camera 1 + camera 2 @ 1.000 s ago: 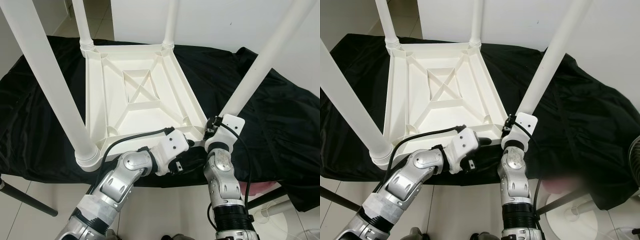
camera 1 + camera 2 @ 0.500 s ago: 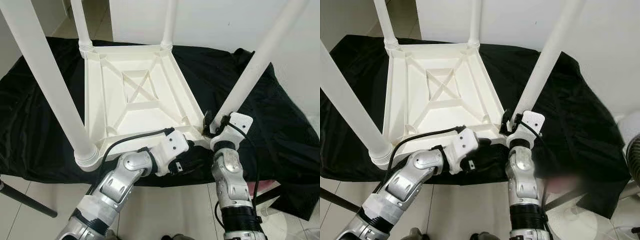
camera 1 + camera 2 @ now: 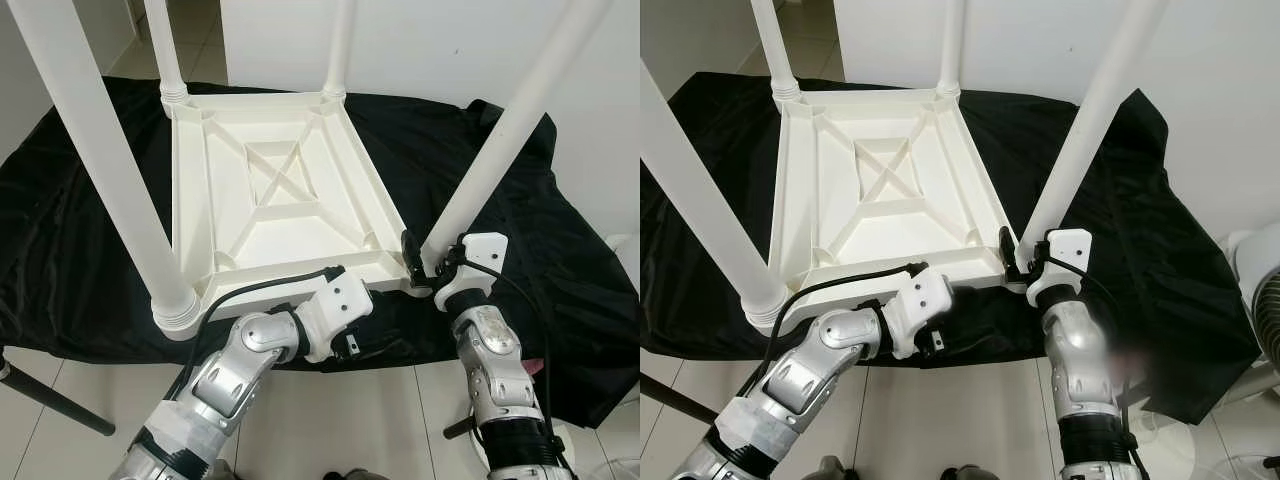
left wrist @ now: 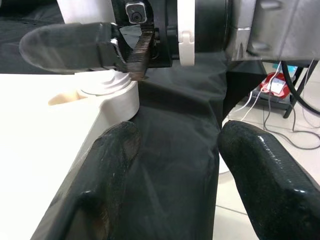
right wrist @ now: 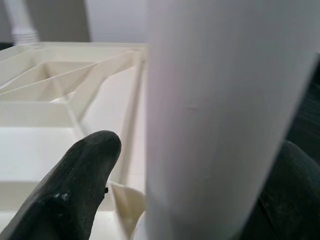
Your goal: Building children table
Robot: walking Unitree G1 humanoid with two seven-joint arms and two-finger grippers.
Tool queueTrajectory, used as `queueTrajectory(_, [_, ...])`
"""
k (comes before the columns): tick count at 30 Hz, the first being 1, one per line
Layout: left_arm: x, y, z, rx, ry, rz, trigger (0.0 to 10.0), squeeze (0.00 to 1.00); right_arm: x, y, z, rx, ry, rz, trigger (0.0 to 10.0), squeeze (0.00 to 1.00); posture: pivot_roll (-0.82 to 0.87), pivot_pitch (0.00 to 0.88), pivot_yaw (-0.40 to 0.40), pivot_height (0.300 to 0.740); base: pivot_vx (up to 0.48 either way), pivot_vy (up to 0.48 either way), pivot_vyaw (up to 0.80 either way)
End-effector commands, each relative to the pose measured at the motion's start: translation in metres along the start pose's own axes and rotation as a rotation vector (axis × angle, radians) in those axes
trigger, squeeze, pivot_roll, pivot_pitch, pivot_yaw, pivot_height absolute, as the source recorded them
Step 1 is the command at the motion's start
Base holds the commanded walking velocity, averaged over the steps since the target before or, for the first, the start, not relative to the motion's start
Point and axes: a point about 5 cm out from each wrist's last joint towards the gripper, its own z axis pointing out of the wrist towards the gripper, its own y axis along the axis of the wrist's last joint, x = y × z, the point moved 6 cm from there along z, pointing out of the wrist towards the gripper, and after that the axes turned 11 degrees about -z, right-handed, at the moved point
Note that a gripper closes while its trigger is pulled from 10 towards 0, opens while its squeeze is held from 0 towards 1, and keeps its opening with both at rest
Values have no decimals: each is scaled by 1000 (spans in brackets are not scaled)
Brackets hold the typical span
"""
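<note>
A white plastic children's table (image 3: 270,200) lies upside down on a black cloth, with its legs pointing up. My right gripper (image 3: 424,263) is at the base of the near right leg (image 3: 490,165). It is open, and the leg (image 5: 220,115) stands between its two fingers (image 5: 80,190), with a small gap on the inner side. My left gripper (image 4: 175,165) is open and holds nothing. It hovers over the cloth just in front of the table's near right corner (image 4: 112,95), pointing at the right gripper.
The black cloth (image 3: 560,250) covers a low stand and hangs over its edges. A white wall stands behind. Tiled floor (image 3: 330,420) lies in front. A fan base (image 3: 1255,300) is at the right, cables and a red object (image 4: 275,82) lie on the floor, and a dark bar (image 3: 50,400) is at lower left.
My right wrist has swung to the right around the near right leg. The left gripper has drawn back a little from under the table edge.
</note>
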Motion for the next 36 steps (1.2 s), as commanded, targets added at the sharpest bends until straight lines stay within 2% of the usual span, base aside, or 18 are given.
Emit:
queueTrajectory(1, [-3,-1,-1,18,-32,20,10000,0,1,-1,3,-8,62,-13,10000,0,-28,46,-67,740,0,0,0])
queueTrajectory(8, [0,1,-3,15,-15,26,10000,0,-3,0,9,-17,114,-40,10000,0,-16,45,-77,740,0,0,0])
queueTrajectory(13, [6,1,-8,13,19,27,10000,0,-1,1,2,-32,81,-9,10000,0,-4,51,-90,740,0,0,0])
queueTrajectory(15, [15,2,-12,9,54,23,10000,0,2,5,-8,-63,35,40,10000,0,-3,58,-90,740,0,0,0])
queueTrajectory(19, [24,3,-17,8,88,27,10000,0,5,10,-17,-95,-26,76,10000,0,-10,70,-85,740,0,0,0])
queueTrajectory(23, [30,2,-19,14,102,32,10000,0,2,11,-24,-101,-117,106,10000,0,-21,80,-79,740,0,0,0])
queueTrajectory(26, [36,1,-22,22,115,35,10000,0,-3,11,-35,-99,-200,117,10000,0,-29,86,-74,740,0,0,0])
queueTrajectory(31, [39,0,-25,28,124,35,10000,0,-4,10,-48,-94,-233,125,10000,0,-34,88,-73,740,0,0,0])
queueTrajectory(34, [42,-1,-26,33,133,35,10000,0,2,8,-60,-85,-224,136,10000,0,-34,89,-74,740,0,0,0])
queueTrajectory(35, [43,-2,-29,34,141,33,10000,0,11,5,-71,-67,-197,123,10000,0,-31,91,-75,740,0,0,0])
queueTrajectory(36, [43,-2,-29,34,141,33,10000,0,11,5,-71,-67,-197,123,10000,0,-31,91,-75,740,0,0,0])
